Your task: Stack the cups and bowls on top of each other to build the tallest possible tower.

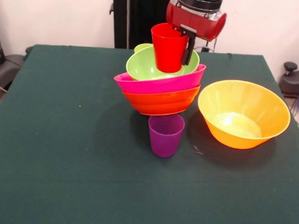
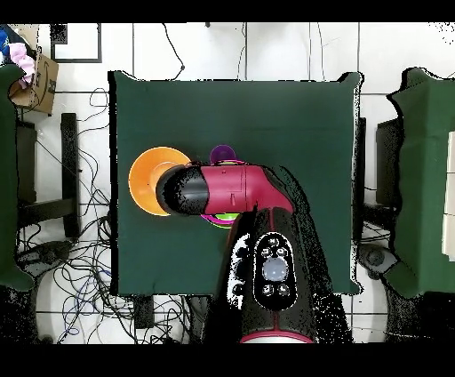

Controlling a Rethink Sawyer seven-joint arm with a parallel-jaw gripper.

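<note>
1. Front view — progress. You have a tower (image 1: 160, 87) partly built near the table's middle: a red-orange bowl (image 1: 161, 103) at the bottom, a pink bowl (image 1: 158, 83) nested in it, a lime green bowl (image 1: 146, 67) on top, with the rim of what may be a second green bowl just behind it. The red cup (image 1: 168, 47) sits in the green bowl, or hangs just inside it; you cannot tell whether it rests there yet.

2. Front view — what is left. The purple cup (image 1: 166, 135) stands upright on the green table (image 1: 63, 163) just in front of the tower, and the large orange bowl (image 1: 243, 113) sits apart at the picture's right. Neither is stacked, so I judge the job roughly half done.

3. Front view — the arm. It comes down from the top edge, its red wrist above the tower. The gripper (image 1: 180, 44) grips the red cup's rim, one black finger (image 1: 188, 46) showing outside the cup's wall.

4. Overhead view — the arm (image 2: 233, 188) reaches across the table and covers the tower; only slivers of purple and green peek out around it. The orange bowl (image 2: 147, 173) lies beside the arm's end. The gripper is hidden here.
</note>
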